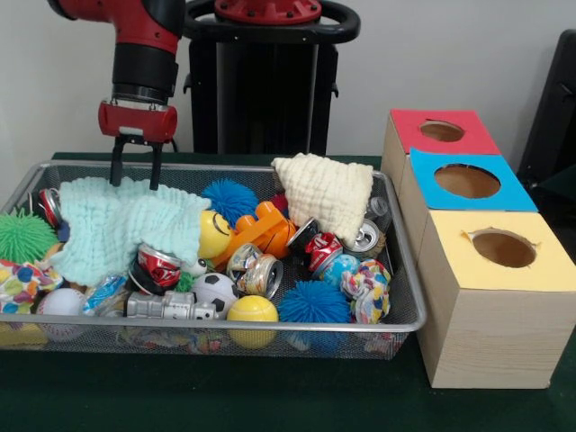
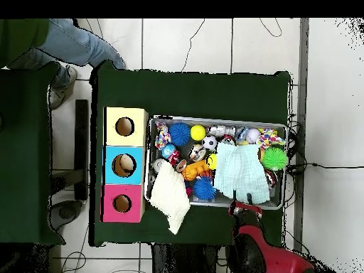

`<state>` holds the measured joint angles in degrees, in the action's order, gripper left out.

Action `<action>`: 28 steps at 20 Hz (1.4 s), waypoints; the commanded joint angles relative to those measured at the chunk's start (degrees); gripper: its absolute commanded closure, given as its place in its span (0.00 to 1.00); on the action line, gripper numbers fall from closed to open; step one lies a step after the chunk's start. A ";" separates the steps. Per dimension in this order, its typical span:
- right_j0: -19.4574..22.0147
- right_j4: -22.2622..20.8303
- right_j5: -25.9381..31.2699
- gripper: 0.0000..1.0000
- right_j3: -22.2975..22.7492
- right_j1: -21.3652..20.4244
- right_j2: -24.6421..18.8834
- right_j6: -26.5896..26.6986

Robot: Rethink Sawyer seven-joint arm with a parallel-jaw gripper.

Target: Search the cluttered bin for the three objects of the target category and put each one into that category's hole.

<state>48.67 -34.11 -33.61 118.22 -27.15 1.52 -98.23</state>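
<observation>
1. Bin (image 1: 407, 270), the silver wire mesh basket, is seen filling the left and centre of the front view, packed with clutter.
2. At the upper left of the front view the gripper (image 1: 135, 173) is held just over the bin's far rim, its two dark fingers (image 1: 115, 166) parted and pointing down at the pale green cloth (image 1: 117, 225); nothing is gripped, and whether the tips touch the cloth cannot be told.
3. At the left edge a green spiky ball (image 1: 22, 236) is seen; just right of the cloth, a red can (image 1: 159, 265) and a yellow ball (image 1: 252, 310) at the lower front.
4. In the centre a blue spiky ball (image 1: 229, 198), an orange toy (image 1: 261, 229) and crushed cans (image 1: 319, 247) are found, with a cream cloth (image 1: 326, 193) draped over the far right rim.
5. At the right, three wooden boxes are lined up beside the bin: the red-topped box (image 1: 441, 133), blue-topped box (image 1: 466, 182) and yellow-topped box (image 1: 499, 247), each with a round hole.
6. The searching step is judged to be in hand; no item appears to be on its way to a hole.
7. The next move would call for a descent onto the green cloth, a closing of the fingers on it, and its removal to uncover whatever is hidden beneath.
</observation>
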 commanded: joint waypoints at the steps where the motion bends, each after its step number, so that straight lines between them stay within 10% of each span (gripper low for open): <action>1: -1.70 5.13 -2.35 0.00 -5.89 -1.32 -1.24 -9.93; 28: -2.97 6.47 -8.77 0.00 -16.63 12.58 1.58 -5.86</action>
<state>46.37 -29.79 -39.47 111.57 -19.17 2.43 -98.24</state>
